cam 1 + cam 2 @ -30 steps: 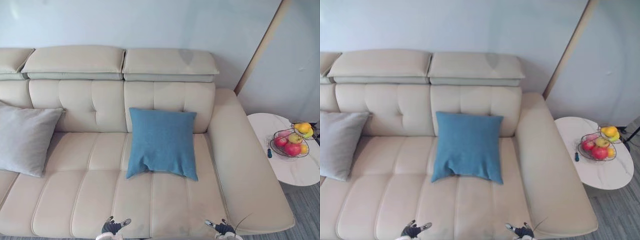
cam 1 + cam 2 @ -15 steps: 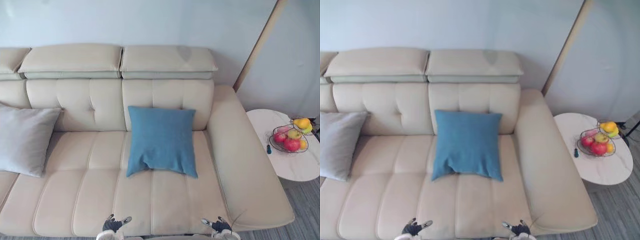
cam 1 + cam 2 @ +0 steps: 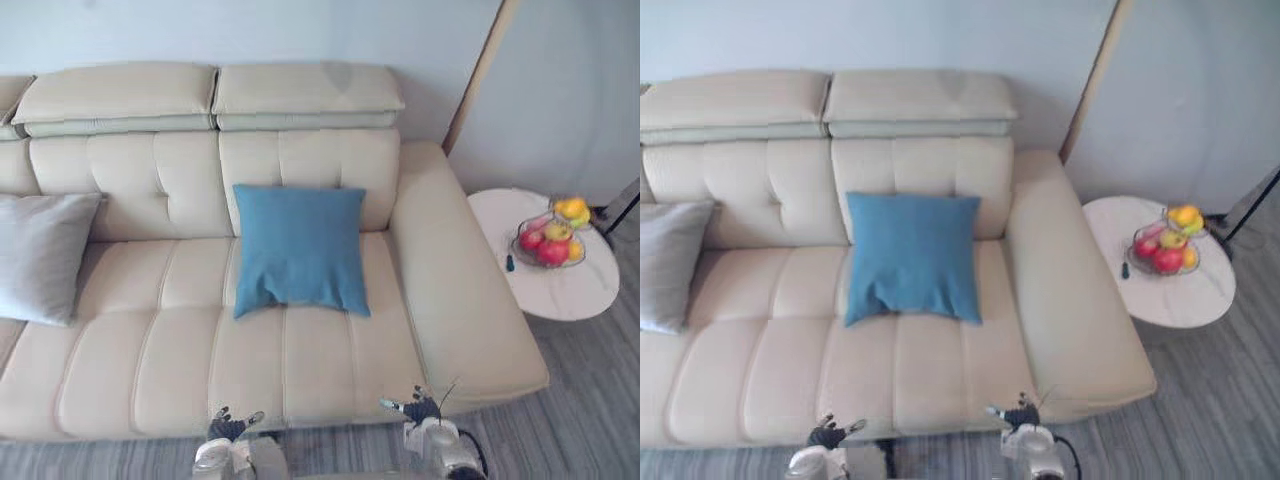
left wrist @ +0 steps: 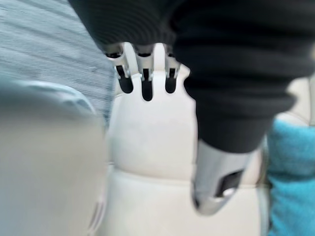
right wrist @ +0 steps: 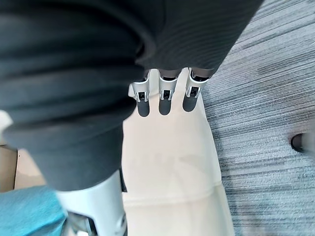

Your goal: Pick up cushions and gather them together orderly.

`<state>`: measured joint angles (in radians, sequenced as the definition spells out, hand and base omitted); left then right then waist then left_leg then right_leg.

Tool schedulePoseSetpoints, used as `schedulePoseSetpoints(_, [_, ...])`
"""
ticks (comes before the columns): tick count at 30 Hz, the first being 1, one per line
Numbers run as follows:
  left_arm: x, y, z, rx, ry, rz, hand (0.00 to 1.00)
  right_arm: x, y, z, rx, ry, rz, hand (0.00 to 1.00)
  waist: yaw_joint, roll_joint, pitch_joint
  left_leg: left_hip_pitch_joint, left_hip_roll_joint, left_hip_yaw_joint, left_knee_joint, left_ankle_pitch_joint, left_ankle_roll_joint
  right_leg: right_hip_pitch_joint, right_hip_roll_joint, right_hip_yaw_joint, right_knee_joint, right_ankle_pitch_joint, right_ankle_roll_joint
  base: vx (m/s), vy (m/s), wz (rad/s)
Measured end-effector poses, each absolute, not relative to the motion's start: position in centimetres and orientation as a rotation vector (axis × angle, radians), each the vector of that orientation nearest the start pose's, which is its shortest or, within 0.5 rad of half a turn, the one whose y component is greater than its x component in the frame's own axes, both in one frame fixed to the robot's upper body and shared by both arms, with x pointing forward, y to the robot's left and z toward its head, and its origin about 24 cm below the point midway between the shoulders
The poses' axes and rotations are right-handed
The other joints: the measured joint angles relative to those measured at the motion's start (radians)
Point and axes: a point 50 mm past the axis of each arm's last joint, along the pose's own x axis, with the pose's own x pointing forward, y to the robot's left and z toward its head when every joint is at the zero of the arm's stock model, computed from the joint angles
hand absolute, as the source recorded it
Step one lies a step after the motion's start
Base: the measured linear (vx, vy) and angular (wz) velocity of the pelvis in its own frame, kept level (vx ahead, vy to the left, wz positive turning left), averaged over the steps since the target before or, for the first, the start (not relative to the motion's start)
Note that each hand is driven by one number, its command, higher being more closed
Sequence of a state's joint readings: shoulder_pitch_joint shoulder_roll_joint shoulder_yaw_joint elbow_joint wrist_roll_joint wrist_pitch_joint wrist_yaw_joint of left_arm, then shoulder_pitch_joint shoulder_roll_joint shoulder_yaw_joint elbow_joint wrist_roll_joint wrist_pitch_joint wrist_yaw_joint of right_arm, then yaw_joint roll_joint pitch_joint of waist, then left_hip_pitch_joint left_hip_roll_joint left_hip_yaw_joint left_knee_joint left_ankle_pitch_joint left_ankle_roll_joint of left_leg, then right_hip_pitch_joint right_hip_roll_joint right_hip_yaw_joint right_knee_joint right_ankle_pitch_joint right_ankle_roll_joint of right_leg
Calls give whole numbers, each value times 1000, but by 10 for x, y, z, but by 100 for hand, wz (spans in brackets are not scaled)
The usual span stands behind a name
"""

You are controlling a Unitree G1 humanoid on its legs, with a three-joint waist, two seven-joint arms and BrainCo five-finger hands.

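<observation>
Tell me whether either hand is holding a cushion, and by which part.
Nothing is held: the left hand and right hand are open, well short of the blue cushion.

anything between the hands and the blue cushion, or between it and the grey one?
Nothing visible. Only bare seat of the beige leather sofa separates the left hand and right hand, by its front edge, from the blue square cushion against the backrest. Same between it and the grey cushion.
</observation>
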<state>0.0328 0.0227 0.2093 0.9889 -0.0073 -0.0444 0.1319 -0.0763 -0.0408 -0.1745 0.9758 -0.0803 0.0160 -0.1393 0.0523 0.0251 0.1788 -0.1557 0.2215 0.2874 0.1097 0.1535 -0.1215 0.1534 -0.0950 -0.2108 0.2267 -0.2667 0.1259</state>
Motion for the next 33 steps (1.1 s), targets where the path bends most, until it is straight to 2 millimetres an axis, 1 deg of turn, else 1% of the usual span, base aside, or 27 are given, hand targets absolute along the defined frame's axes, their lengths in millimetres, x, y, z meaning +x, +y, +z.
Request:
schedulePoseSetpoints(1, [125, 193, -150, -19, 977, 331, 0, 164, -194, -137, -99, 930, -256, 0, -5, 4, 1, -1, -3, -1, -31, 52, -1, -13, 4, -6, 8, 3, -4, -449, -179, 38])
schedulePoseSetpoints(2, [127, 192, -149, -23, 968, 332, 0, 158, -197, -140, -99, 955, -273, 0, -11, -1, 4, -17, -7, -30, -25, 69, -21, -29, -6, -37, 17, 6, -17, -259, -90, 28])
schedulePoseSetpoints(3, [131, 193, -147, -27, 951, 335, 0, 155, -199, -141, -101, 967, -288, 0, -10, -6, 7, -25, -10, -50, 35, 15, -24, -39, -10, -50, 19, 6, -60, -356, -95, -2])
schedulePoseSetpoints(4, [130, 194, -147, -37, 950, 346, 0, 155, -200, -141, -104, 965, -297, 0, -7, -7, 7, -36, -16, -68, 135, -88, -3, -66, -18, -49, 33, 4, -72, -232, 10, -30])
schedulePoseSetpoints(6, [128, 194, -148, -43, 956, 354, 0, 151, -200, -142, -101, 973, -298, 0, -7, -11, 8, -34, -25, -92, 239, -185, 1, -92, -32, -43, 55, 7, -80, -259, 107, -40])
schedulePoseSetpoints(7, [127, 195, -148, -50, 960, 362, 0, 144, -196, -145, -93, 993, -297, 0, -7, -14, 6, -25, -25, -115, 365, -292, -1, -120, -46, -36, 78, 11, -82, -176, 125, -38])
schedulePoseSetpoints(8, [127, 195, -149, -53, 961, 367, 0, 142, -195, -146, -92, 998, -296, 0, -7, -14, 7, -19, -25, -118, 388, -312, 1, -123, -49, -32, 83, 12, -79, -206, 247, -41])
schedulePoseSetpoints(9, [124, 195, -150, -66, 971, 379, 0, 133, -193, -149, -88, 1020, -293, 0, -12, -11, 3, 3, -26, -135, 434, -375, -4, -135, -51, -16, 87, 23, -62, -104, 197, -25])
schedulePoseSetpoints(10, [122, 192, -150, -74, 975, 379, 0, 134, -195, -148, -84, 1007, -303, 0, -15, 0, -3, 18, -31, -139, 391, -399, -9, -147, -44, -3, 86, 32, -45, -158, 304, -28])
schedulePoseSetpoints(11, [120, 193, -151, -74, 982, 385, 0, 135, -195, -147, -76, 1000, -311, 0, -18, -9, -16, 34, -49, -135, 317, -417, 0, -166, -48, 9, 77, 43, -29, -119, 242, -19])
schedulePoseSetpoints(12, [117, 203, -150, -50, 984, 399, 0, 132, -183, -149, -40, 1011, -300, 0, -24, -48, -31, 41, -86, -114, 249, -379, 23, -181, -72, 25, 47, 66, -32, -104, 225, -13])
schedulePoseSetpoints(13, [117, 206, -150, -47, 983, 404, 0, 130, -179, -150, -25, 1017, -299, 0, -25, -62, -38, 46, -99, -107, 228, -362, 29, -182, -81, 28, 32, 80, -30, -93, 216, -14])
schedulePoseSetpoints(14, [114, 209, -150, -38, 989, 410, 0, 127, -174, -152, -8, 1026, -297, 0, -25, -79, -50, 55, -122, -104, 202, -345, 42, -173, -96, 33, -7, 121, -27, -65, 160, -11])
schedulePoseSetpoints(17, [111, 208, -151, -39, 998, 410, 0, 123, -173, -153, -4, 1038, -297, 0, -29, -76, -61, 72, -137, -74, 174, -334, 60, -165, -105, 61, -44, 159, -25, -71, 109, -20])
schedulePoseSetpoints(18, [107, 207, -153, -43, 1009, 412, 0, 123, -174, -153, -4, 1038, -298, 0, -29, -69, -68, 84, -138, -51, 155, -325, 64, -168, -105, 78, -57, 171, -27, -73, 61, -44])
schedulePoseSetpoints(20, [106, 204, -154, -49, 1022, 407, 0, 123, -176, -153, -7, 1037, -301, 0, -30, -65, -79, 99, -135, -22, 146, -324, 63, -179, -100, 108, -60, 182, -16, -72, 14, -48])
schedulePoseSetpoints(22, [104, 201, -156, -56, 1031, 404, 0, 123, -176, -153, -3, 1036, -305, 0, -30, -55, -88, 113, -123, 15, 139, -325, 56, -196, -90, 134, -60, 186, -21, -56, -14, -66])
schedulePoseSetpoints(23, [103, 199, -156, -63, 1037, 402, 0, 124, -176, -152, -2, 1032, -302, 0, -30, -46, -88, 127, -110, 51, 138, -334, 41, -209, -73, 169, -59, 190, -28, -23, -21, -101])
schedulePoseSetpoints(25, [102, 198, -157, -69, 1044, 404, 0, 126, -175, -152, -2, 1028, -300, 0, -32, -42, -89, 141, -87, 102, 138, -340, 30, -232, -49, 200, -54, 202, -39, -2, -32, -96])
schedulePoseSetpoints(26, [102, 198, -157, -72, 1045, 407, 0, 128, -176, -151, -4, 1024, -302, 0, -31, -37, -92, 146, -58, 148, 136, -342, 20, -263, -39, 144, -45, 222, -64, 13, -94, -118])
schedulePoseSetpoints(27, [101, 199, -157, -76, 1046, 413, 0, 130, -175, -151, 2, 1017, -300, 0, -33, -30, -89, 149, -31, 203, 134, -336, 22, -292, -50, 34, -33, 217, -117, 7, -77, -121])
schedulePoseSetpoints(28, [101, 199, -158, -76, 1047, 412, 0, 131, -175, -150, 3, 1015, -302, 0, -40, -31, -90, 153, -24, 231, 132, -334, 19, -298, -66, -30, -23, 208, -142, 29, -62, -127])
schedulePoseSetpoints(29, [101, 198, -158, -79, 1051, 411, 0, 131, -178, -150, 3, 1014, -309, 0, -45, -18, -91, 169, 1, 289, 108, -318, 8, -307, -118, -210, 19, 186, -190, 45, -18, -99])
schedulePoseSetpoints(30, [101, 197, -158, -80, 1051, 410, 0, 131, -178, -150, 4, 1014, -312, 0, -45, -16, -92, 180, 8, 316, 97, -314, 1, -306, -141, -289, 41, 176, -205, 90, -53, -141])
schedulePoseSetpoints(31, [101, 197, -158, -80, 1050, 410, 0, 132, -178, -150, 10, 1015, -318, 0, -38, -17, -93, 212, 19, 371, 78, -304, -15, -305, -183, -425, 73, 163, -219, 142, -97, -162])
schedulePoseSetpoints(32, [101, 198, -158, -78, 1055, 410, 0, 131, -178, -151, 19, 1019, -326, 0, -37, -22, -94, 244, 21, 426, 64, -299, -25, -302, -183, -473, 76, 202, -160, 148, -107, -164])
schedulePoseSetpoints(33, [101, 198, -159, -76, 1059, 407, 0, 132, -179, -150, 17, 1014, -327, 0, -39, -18, -92, 251, 29, 431, 64, -294, -31, -307, -167, -454, 75, 200, -139, 171, -168, -146])
